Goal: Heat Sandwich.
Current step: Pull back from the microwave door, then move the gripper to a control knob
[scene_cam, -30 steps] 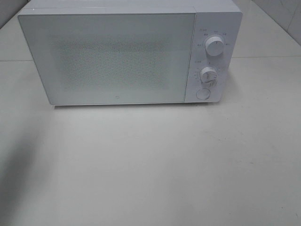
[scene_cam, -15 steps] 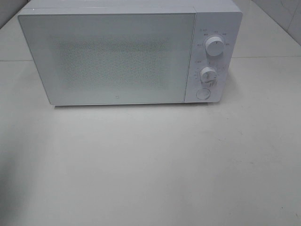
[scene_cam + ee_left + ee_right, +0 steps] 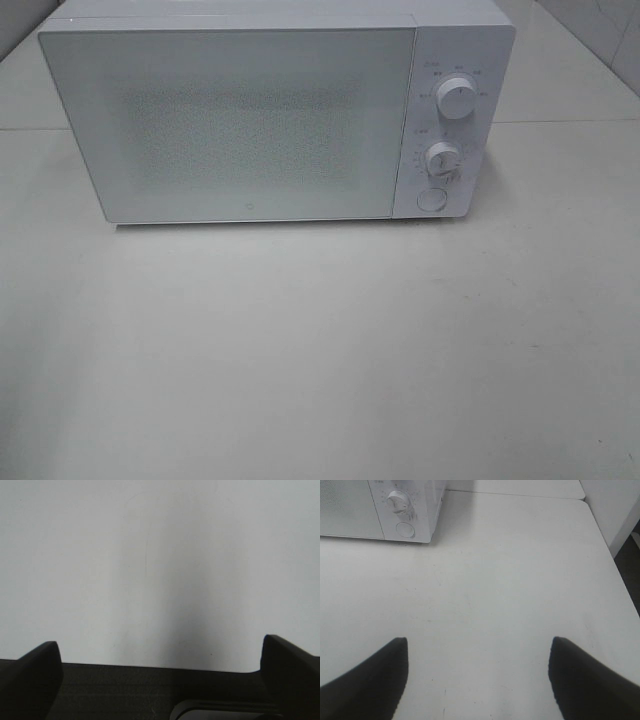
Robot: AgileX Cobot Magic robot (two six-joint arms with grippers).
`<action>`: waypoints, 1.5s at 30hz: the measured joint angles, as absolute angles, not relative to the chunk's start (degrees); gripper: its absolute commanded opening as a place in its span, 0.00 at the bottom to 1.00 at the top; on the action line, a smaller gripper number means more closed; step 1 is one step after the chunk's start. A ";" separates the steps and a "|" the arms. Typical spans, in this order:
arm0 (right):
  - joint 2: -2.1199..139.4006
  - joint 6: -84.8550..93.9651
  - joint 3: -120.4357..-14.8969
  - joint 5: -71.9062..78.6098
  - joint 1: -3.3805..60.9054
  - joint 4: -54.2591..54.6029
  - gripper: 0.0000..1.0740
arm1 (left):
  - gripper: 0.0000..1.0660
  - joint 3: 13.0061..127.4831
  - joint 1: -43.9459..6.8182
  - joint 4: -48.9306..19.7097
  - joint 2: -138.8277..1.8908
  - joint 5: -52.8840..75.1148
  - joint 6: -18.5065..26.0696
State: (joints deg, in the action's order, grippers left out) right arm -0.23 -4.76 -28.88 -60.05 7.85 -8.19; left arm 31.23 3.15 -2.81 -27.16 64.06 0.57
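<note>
The sandwich is out of view in every frame. A white microwave (image 3: 270, 115) stands at the back of the table with its door shut; its two knobs (image 3: 456, 98) and round button (image 3: 431, 199) are on the right panel. Its lower right corner also shows in the right wrist view as the microwave (image 3: 405, 515). Neither arm appears in the exterior high view. My left gripper (image 3: 160, 652) is open over bare white surface with nothing between its fingers. My right gripper (image 3: 477, 650) is open above the white table (image 3: 510, 580), in front of and to the right of the microwave.
The table's right edge (image 3: 612, 565) runs close to a white wall or cabinet (image 3: 615, 505). A seam between tabletops (image 3: 560, 122) runs behind the microwave's front line. A dark shadow lies at the table's front left (image 3: 20, 400).
The shadow at the front left of the table has shrunk toward the corner. The microwave has not moved.
</note>
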 measured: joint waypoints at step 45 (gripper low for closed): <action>-0.23 -4.76 -28.88 -60.05 7.85 -8.19 0.71 | 0.95 28.53 3.15 -3.09 0.23 59.99 0.80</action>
State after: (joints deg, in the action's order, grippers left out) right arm -0.23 -4.76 -28.88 -60.05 7.85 -8.19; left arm 28.53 3.15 -3.09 0.23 59.99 0.80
